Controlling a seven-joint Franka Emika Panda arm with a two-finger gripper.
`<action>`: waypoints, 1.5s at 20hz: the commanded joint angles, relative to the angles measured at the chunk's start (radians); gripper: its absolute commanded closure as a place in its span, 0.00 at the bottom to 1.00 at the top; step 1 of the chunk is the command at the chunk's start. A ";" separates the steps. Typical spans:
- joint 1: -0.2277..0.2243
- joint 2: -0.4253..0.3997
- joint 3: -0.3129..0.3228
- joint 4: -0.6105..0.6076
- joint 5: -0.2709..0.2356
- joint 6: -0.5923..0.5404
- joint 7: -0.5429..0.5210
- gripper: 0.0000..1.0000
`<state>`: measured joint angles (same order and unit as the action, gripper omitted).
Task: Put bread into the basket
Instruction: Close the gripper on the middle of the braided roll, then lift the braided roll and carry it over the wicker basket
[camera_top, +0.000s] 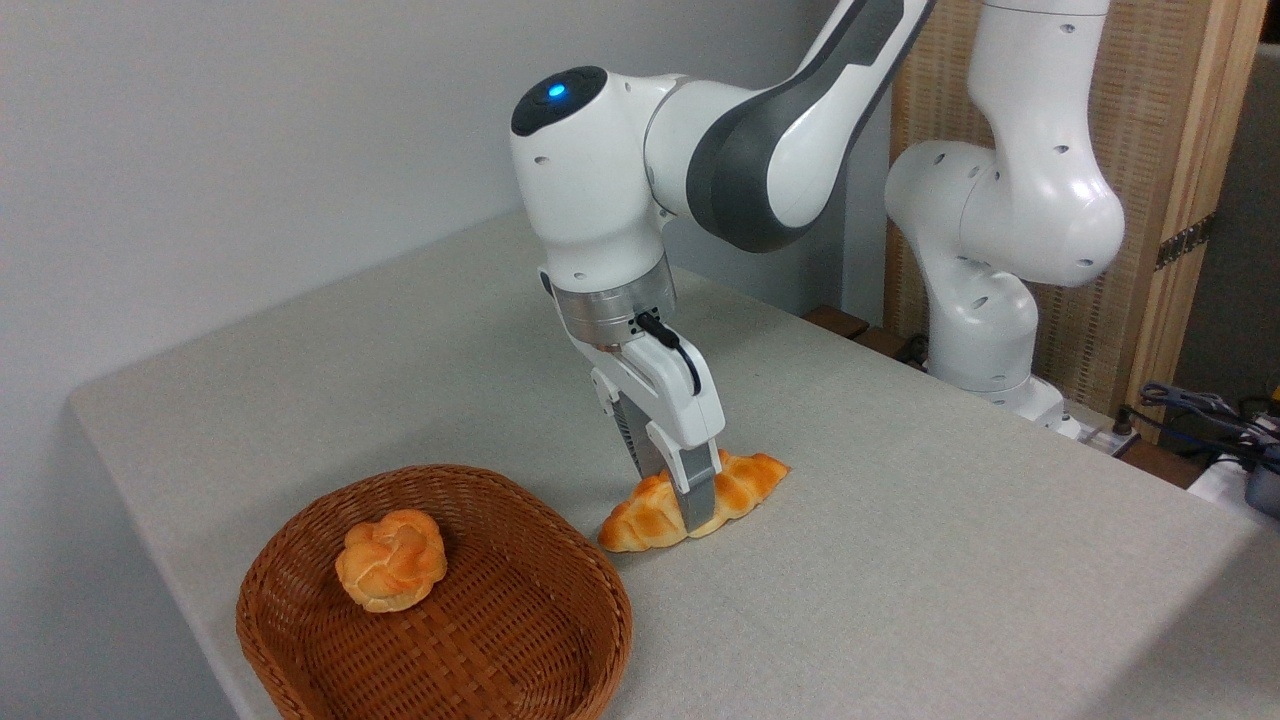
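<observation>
The bread (640, 522), a long golden braided loaf, lies on the grey table just right of the basket. My gripper (678, 500) reaches down over its middle, with one finger in front of the loaf and the other behind it. Both fingers are closing towards its sides, but the gripper is not yet shut on the bread. The loaf still rests on the tabletop. The basket (608, 600), a shallow reddish-brown wicker one, sits at the front left near the table's edge, its right rim a short way from the loaf's near tip.
A small round knotted bun (392, 558) lies in the basket's left part. The table's left edge (150, 500) runs close by the basket. The arm's white base (985, 330) stands at the back right, with cables (1200, 410) beyond it.
</observation>
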<state>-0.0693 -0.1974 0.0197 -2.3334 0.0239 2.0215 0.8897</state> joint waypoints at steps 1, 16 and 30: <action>-0.004 -0.005 0.006 0.029 -0.009 -0.052 0.017 0.63; 0.006 0.228 0.020 0.629 -0.036 -0.333 0.014 0.47; 0.011 0.458 0.057 0.710 -0.079 -0.015 -0.047 0.45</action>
<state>-0.0544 0.2369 0.0447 -1.6461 -0.0194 1.9598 0.8704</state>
